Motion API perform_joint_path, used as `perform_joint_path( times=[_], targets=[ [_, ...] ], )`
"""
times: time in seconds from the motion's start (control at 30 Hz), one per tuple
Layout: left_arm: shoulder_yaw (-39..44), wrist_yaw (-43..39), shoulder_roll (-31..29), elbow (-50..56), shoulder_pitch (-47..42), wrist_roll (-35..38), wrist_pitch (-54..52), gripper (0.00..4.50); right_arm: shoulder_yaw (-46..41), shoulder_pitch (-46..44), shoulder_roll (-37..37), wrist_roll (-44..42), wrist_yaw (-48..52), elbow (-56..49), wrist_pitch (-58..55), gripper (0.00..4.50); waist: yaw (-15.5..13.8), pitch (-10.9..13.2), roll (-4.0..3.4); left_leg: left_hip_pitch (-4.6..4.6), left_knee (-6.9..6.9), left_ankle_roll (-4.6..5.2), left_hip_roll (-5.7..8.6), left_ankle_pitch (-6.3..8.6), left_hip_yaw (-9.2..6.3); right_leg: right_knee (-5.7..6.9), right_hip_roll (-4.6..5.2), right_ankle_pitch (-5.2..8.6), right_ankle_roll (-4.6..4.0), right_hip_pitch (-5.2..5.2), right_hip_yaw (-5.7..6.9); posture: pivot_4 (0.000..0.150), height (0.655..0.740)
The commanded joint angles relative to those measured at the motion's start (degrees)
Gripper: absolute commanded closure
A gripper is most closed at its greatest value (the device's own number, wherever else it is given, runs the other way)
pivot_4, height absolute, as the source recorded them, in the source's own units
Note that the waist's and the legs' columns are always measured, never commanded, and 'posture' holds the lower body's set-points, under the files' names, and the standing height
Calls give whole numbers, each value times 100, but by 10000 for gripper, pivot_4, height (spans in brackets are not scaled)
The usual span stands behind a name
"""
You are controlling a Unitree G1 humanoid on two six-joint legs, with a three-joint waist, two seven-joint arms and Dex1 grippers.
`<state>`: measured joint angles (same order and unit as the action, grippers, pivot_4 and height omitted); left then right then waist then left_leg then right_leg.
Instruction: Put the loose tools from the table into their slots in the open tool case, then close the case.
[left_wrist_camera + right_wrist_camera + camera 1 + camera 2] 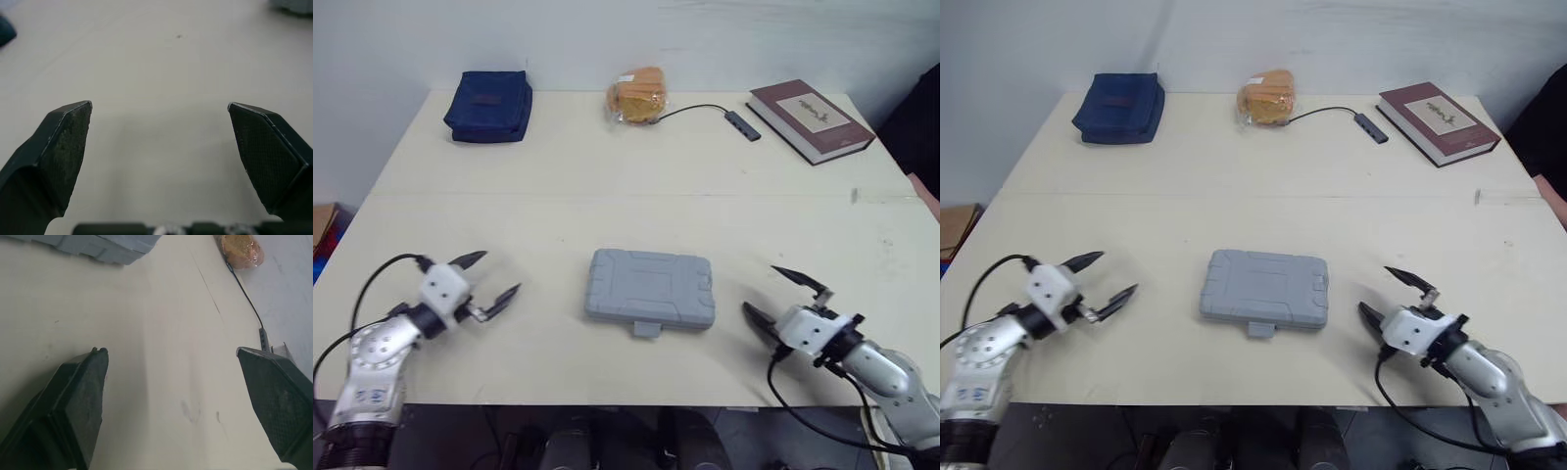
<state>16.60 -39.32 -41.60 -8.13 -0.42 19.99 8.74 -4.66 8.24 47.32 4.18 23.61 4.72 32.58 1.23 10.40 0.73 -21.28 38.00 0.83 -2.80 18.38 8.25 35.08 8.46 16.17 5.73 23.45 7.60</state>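
A grey plastic tool case lies flat with its lid down in the middle of the cream table, its latch facing the near edge. My left gripper hovers open to the left of the case, a hand's width away, nothing between its fingers. My right gripper stands open to the right of the case, also holding nothing. A corner of the case appears in the right wrist view. I see no loose tools on the table.
At the far edge lie a navy pouch, an orange item wrapped in plastic, a USB hub with its black cable and a dark red book. A person's sleeve shows at the far right.
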Motion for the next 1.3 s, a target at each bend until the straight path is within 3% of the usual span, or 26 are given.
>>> perform_joint_path(
  times=[0.03,0.3,0.33,0.4,0.47,0.63,0.73,0.97,1.2,1.3],
  targets=[
    [423,7,-96,512,100,223,-215,0,-337,131,102,-900,565,-177,-91,590,4,1,2,0,1,0,0,1,1,0,0,0,0,0,-2,1500,7400],
    [215,-212,14,873,-47,241,-729,0,-387,171,-14,-2581,1785,-892,-1567,590,24,3,-1,4,0,-8,-11,7,3,2,-1,2,-5,2,-5,1500,7400],
    [132,-312,34,881,-174,293,-798,0,-384,232,9,-2881,1911,-1160,-1958,2899,20,3,-1,3,0,-7,-11,7,2,2,-2,2,-6,3,-4,1500,7400],
    [-5,-468,78,873,-385,341,-902,0,-402,342,46,-3365,2069,-1621,-2662,8433,5,3,-1,3,0,-3,-9,10,2,4,-1,2,-6,2,-5,1500,7400],
    [-176,-583,151,785,-689,316,-961,9770,-359,426,109,-3592,2249,-2046,-3158,20662,-28,3,-1,2,1,-3,-7,9,1,3,0,2,-5,2,-5,1500,7400],
    [-1000,-1074,425,-102,-2028,-129,-802,31213,328,535,216,-3285,2873,-2830,-3576,44137,-161,3,2,1,7,-4,-2,9,2,4,-9,1,-5,2,0,1500,7400],
    [-1597,-1843,520,-662,-2686,-405,-448,44816,703,538,320,-2989,3146,-3009,-3739,45000,-221,2,3,-3,8,-4,3,9,9,1,-13,0,-3,5,-1,1500,7400],
    [-2040,-1839,1169,-2481,-4248,-998,31,44816,1214,250,-118,-2380,3021,-2785,-3826,45000,-247,9,21,-23,38,1,14,11,18,-11,-34,-5,6,10,-2,1500,7400],
    [-2611,-1481,1803,-4146,-5040,-1988,876,44816,1377,-85,-621,-1862,2684,-2294,-3827,45000,-237,9,27,-22,49,1,13,12,17,-8,-40,-5,6,7,-4,1500,7400],
    [-2622,-1590,2049,-4495,-5130,-1993,973,44816,1438,-76,-630,-1683,2747,-2172,-3792,45000,-224,9,28,-23,57,2,10,12,17,-5,-41,-7,6,8,-5,1500,7400]
  ],
)
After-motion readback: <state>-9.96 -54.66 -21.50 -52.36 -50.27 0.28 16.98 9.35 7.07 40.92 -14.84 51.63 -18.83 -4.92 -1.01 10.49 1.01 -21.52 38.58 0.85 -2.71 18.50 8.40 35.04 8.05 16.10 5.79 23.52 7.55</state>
